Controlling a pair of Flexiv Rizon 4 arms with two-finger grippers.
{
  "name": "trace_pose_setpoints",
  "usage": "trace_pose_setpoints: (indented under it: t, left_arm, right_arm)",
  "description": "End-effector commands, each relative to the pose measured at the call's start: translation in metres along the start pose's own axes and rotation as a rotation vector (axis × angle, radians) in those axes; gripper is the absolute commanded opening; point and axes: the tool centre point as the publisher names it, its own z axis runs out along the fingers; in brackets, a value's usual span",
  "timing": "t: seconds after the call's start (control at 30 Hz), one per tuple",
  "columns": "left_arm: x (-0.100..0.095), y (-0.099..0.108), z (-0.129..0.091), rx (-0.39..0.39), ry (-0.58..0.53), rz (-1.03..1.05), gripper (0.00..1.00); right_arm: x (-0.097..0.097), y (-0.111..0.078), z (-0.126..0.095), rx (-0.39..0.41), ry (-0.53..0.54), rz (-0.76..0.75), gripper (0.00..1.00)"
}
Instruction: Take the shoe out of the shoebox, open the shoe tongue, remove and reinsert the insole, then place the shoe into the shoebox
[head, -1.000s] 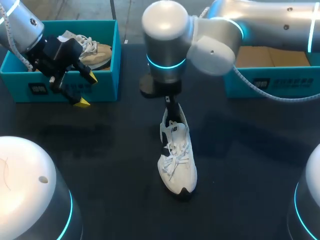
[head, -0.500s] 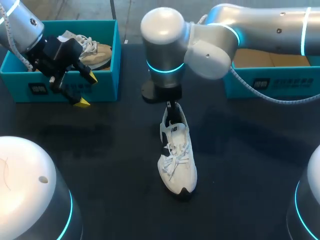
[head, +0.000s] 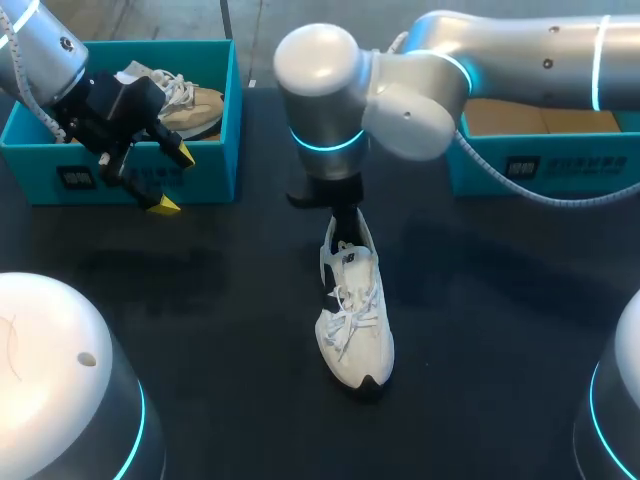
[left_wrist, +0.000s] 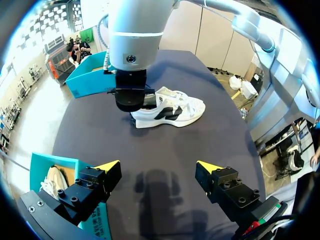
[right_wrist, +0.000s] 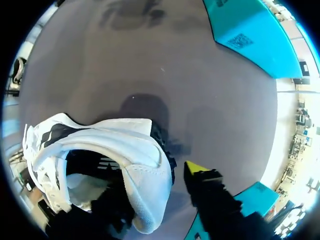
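The white shoe (head: 355, 310) stands upright on its sole near the middle of the dark surface (head: 220, 300), out of any box, with its toe toward us and its heel away. We judge the step in hand to be grasping the shoe by its heel to lift it into the shoebox. To do it well, we would first get a firm hold of the heel. Our right gripper (head: 343, 225) hangs straight down over the heel collar, one finger inside the opening and the other outside behind the heel. A sliver of surface shows between the outer fingertip and the heel in the right wrist view, so we read the fingers as apart, not clamped. Closing them gently on the heel wall should hold the shoe without tipping it. Farther off to the left, our left gripper (head: 175, 180) hovers with its fingers spread wide and nothing between them, just in front of the left shoebox (head: 215, 170). It can stay still while the right gripper lifts the shoe by the heel. The shoe looks soft and light, with loosely tied white laces, a black side marking (left_wrist: 165, 114) and a black patch at the toe (head: 368, 383). Its inside is too dark to show the insole. Farthest away, a beige shoe (head: 195, 105) lies in the left shoebox, and the right shoebox (head: 560, 170) sits well apart.
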Motion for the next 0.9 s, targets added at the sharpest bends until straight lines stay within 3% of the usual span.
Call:
trace_pose_setpoints:
  t: [0.03, 0.27, 0.9]
  left_arm:
    - [0.001, 0.000, 0.000, -0.002, -0.001, 0.000, 1.00]
    - [0.001, 0.000, 0.000, -0.002, -0.001, 0.000, 1.00]
    - [0.001, 0.000, 0.000, -0.002, -0.001, 0.000, 1.00]
  right_arm:
    - [0.003, -0.007, -0.002, -0.014, -0.005, 0.015, 0.00]
    - [0.002, -0.015, -0.025, -0.019, 0.002, 0.030, 0.00]
    - [-0.038, -0.047, -0.149, 0.025, -0.029, -0.035, 0.00]
